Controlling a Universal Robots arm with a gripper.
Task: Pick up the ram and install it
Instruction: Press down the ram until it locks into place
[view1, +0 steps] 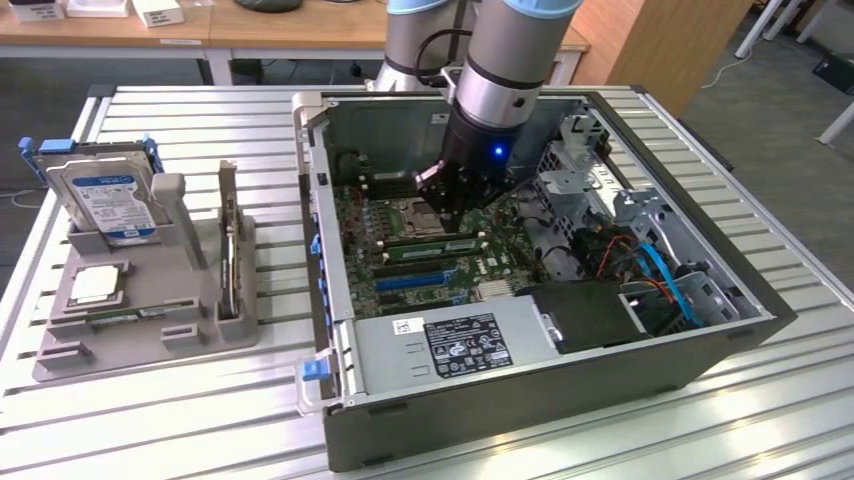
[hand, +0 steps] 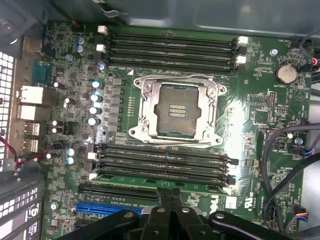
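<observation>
Now seating the ram (hand: 160, 179) in the slot just beside the CPU socket (hand: 176, 111).
Pressing down with gripper (hand: 170, 196) fingers pressed together; needing firm, even, straight-down force.

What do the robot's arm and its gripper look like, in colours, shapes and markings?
The arm is a thick silver-grey metal tube with a light blue joint cap at its top. Lower down it narrows into a black cylindrical wrist carrying a small glowing blue light. A black cable runs beside it. The gripper is black, with two narrow flat fingers and linkage bars fixed by round silver pivots.
</observation>
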